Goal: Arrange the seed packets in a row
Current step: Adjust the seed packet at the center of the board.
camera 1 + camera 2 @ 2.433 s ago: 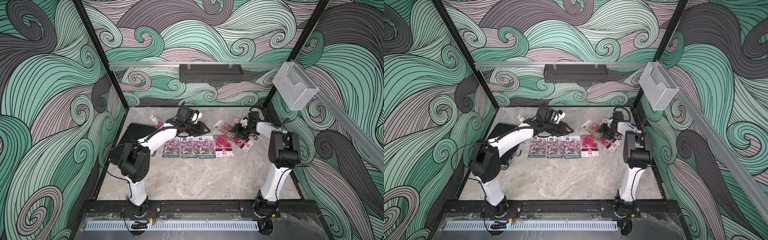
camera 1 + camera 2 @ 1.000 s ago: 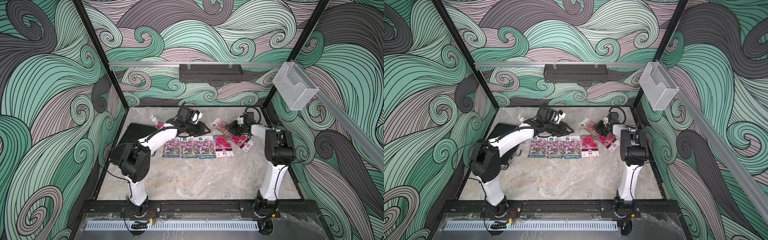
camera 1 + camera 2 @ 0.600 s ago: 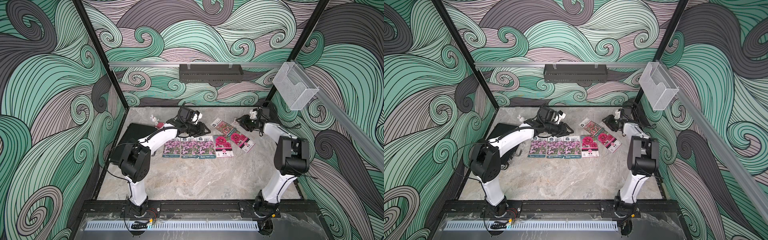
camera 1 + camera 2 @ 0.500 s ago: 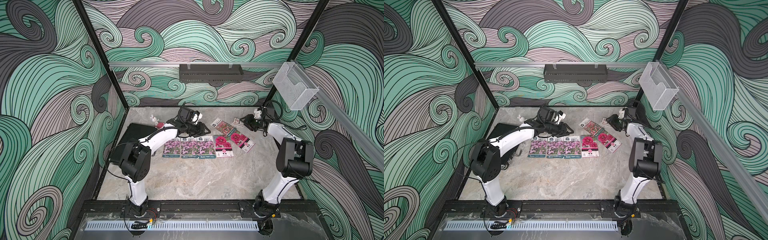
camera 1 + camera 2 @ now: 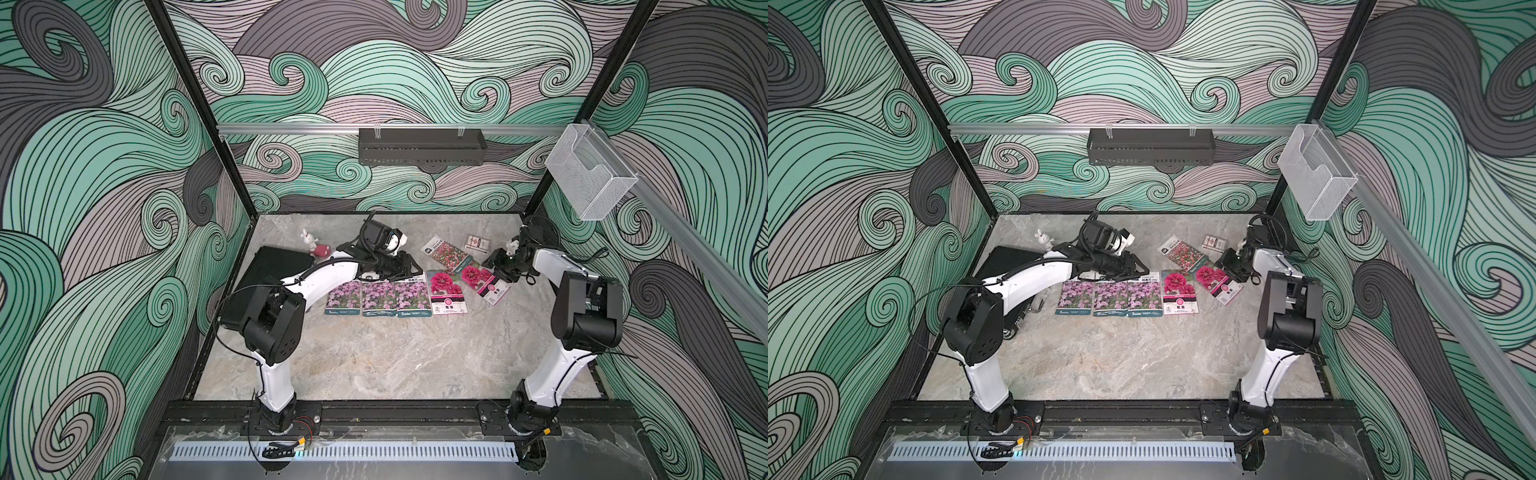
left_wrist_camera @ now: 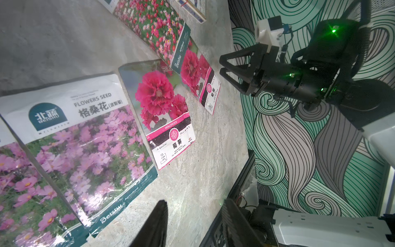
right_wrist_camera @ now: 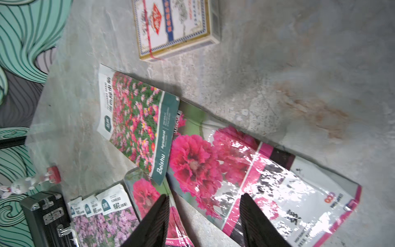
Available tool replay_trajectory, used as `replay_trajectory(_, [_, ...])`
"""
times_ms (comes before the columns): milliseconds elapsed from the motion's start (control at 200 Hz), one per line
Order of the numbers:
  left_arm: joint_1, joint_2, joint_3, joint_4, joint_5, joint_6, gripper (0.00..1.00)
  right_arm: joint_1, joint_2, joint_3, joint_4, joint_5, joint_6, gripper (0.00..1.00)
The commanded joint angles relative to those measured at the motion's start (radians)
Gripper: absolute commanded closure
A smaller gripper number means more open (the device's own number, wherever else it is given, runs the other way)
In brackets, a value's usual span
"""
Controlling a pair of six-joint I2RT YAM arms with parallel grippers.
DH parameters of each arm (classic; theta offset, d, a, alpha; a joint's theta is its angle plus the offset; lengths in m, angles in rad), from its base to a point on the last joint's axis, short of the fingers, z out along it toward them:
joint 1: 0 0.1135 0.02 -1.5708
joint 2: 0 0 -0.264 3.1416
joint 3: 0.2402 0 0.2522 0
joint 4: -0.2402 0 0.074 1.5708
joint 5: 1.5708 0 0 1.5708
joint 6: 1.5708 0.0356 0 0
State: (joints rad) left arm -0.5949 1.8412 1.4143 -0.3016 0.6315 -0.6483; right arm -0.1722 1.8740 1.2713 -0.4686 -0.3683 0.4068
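Writing on purple packet [image 6: 85, 149] reads FLOWERS SEED.

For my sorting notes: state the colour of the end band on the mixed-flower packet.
Dark teal band with white lettering; clearest in the right wrist view.

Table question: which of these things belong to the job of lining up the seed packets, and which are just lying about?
Part of the job:
- three purple-pink packets
- straight magenta packet
- skewed magenta packet
- red-pink mix packet

Just lying about:
- patterned box
- black case
- white rabbit toy
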Motion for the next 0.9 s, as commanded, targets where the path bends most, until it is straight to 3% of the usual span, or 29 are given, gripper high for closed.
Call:
replay_trajectory(0, [-0.017,-0.029,-0.008,0.023,-0.012,-0.006,0.57,-0.009,0.030,0.038,-0.055,0.053,-0.027,0.43])
replay_trajectory(620, [-0.071,-0.084,-0.008,-0.068,-0.205,0.062,0.57,-0.059,0.156,0.155,-0.118,0.101,-0.082,0.41])
replay_trajectory(896, [-0.088,-0.091,-0.010,-0.061,-0.213,0.064,0.57,-0.063,0.163,0.127,-0.128,0.080,-0.078,0.41])
